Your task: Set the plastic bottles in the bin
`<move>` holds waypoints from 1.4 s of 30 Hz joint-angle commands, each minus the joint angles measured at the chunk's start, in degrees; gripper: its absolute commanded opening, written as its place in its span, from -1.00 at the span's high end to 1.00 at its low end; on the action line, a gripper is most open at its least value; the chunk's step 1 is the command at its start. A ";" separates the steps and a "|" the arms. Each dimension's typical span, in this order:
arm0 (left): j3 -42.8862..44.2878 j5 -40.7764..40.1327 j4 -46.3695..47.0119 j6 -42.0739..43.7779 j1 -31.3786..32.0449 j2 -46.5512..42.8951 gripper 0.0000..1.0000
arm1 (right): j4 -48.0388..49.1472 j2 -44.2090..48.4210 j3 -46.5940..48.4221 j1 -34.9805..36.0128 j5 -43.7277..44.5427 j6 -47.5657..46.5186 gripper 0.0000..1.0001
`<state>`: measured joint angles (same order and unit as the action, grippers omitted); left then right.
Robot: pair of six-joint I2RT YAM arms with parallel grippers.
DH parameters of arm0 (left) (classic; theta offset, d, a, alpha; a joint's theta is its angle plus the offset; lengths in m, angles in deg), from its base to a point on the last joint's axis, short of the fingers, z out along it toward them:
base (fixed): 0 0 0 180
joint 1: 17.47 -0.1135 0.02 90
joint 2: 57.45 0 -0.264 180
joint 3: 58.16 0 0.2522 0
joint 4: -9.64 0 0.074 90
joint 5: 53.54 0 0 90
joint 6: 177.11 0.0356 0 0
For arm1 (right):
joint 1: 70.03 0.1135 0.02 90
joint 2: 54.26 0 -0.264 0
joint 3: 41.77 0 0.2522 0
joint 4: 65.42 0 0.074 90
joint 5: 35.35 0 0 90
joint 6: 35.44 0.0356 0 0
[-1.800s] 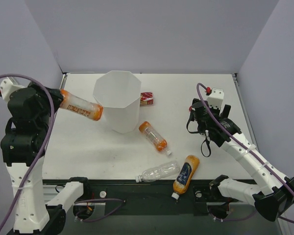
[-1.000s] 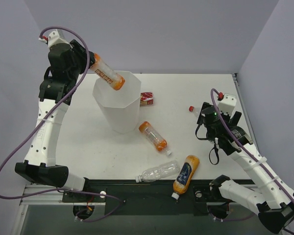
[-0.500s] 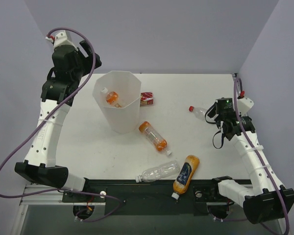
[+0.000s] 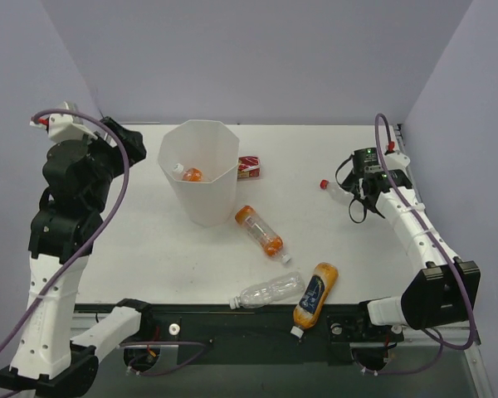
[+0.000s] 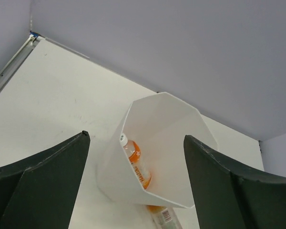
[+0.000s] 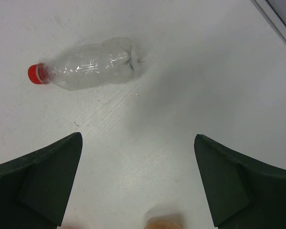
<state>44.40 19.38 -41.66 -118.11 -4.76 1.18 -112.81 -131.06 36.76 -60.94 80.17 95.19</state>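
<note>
Red-capped clear bottle [image 6: 93, 66] lies on the table [image 6: 214, 76] just beyond your right gripper [image 6: 138, 143], jaws wide apart. Judged light, crushable, slippery; take it mid-body. Left gripper [image 5: 136, 136], likewise spread and empty, faces the bin [image 4: 207, 199].

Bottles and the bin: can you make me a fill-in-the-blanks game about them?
The bottle inside the white bin has an ___ label.
The clear bottle in front of the right hand has a ___ cap.
The small red box sits right next to the ___.
Missing words: orange; red; bin.
</note>
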 commanded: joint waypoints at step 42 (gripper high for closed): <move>-10.39 -3.39 -6.85 0.16 0.12 -11.26 -0.85 | -0.21 -15.04 6.33 -3.80 -3.46 40.77 -0.93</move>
<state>34.17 16.93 -49.01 -118.13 -4.76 -9.47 -112.31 -143.41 40.96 -63.59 73.02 134.83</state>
